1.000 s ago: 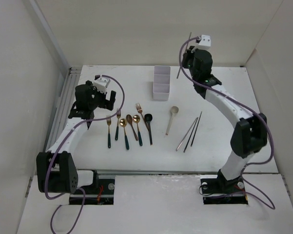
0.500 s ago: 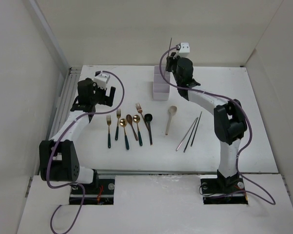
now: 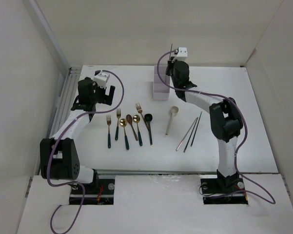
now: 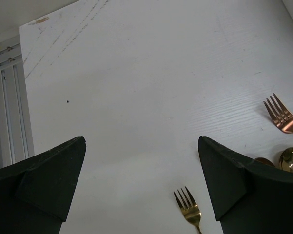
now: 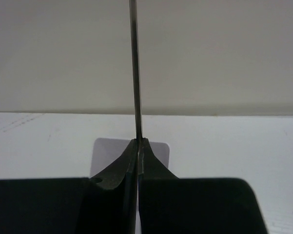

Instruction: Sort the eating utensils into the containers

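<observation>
My right gripper (image 3: 171,62) is shut on a thin grey chopstick (image 3: 171,49) that stands upright, above the far end of the white three-compartment organizer (image 3: 159,90). In the right wrist view the chopstick (image 5: 134,63) rises from the shut gripper (image 5: 139,141) with a compartment (image 5: 105,151) below. My left gripper (image 3: 108,95) is open and empty, above bare table left of the utensil row; it also shows in the left wrist view (image 4: 141,141). On the table lie gold forks (image 3: 108,120), gold spoons (image 3: 122,123), a copper fork (image 3: 139,107), a black spoon (image 3: 148,118), a pale spoon (image 3: 173,111) and more chopsticks (image 3: 187,134).
White walls enclose the table on three sides. A metal rail (image 3: 63,102) runs along the left edge. The left wrist view shows a gold fork head (image 4: 189,209), the copper fork (image 4: 282,117) and a gold spoon bowl (image 4: 290,158) near the right finger.
My right arm has swung left with the chopstick, from right of the organizer to above its far end. My left gripper has shifted slightly back.
</observation>
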You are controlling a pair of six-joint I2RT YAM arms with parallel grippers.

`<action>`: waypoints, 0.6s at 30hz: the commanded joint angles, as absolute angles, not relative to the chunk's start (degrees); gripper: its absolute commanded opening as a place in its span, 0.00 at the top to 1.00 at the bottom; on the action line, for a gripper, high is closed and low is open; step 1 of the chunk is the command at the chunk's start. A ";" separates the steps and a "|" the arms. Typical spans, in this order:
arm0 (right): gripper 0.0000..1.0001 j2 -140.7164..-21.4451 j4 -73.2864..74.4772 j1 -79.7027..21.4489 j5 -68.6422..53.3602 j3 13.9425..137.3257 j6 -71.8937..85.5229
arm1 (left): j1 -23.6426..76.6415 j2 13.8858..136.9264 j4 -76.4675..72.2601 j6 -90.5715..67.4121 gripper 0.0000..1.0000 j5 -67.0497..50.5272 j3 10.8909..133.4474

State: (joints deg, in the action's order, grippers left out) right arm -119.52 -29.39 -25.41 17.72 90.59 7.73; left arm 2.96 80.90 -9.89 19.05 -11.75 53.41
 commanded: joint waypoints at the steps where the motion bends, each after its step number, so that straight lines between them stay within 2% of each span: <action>1: 1.00 -118.65 -28.04 -27.33 21.01 91.23 7.99 | 3.25 80.51 -13.27 19.60 0.00 -11.16 55.46; 7: 1.00 -119.27 -21.11 -28.48 25.40 91.76 9.93 | 3.25 79.99 -13.80 19.60 0.00 -11.16 54.41; 14: 0.77 -118.04 -18.81 -28.48 25.92 89.66 11.51 | 3.25 79.45 -14.85 19.60 0.00 -10.63 53.26; 18: 0.71 -116.90 -18.29 -28.48 25.93 87.98 11.51 | 3.25 78.93 -15.38 19.07 0.00 -10.63 52.21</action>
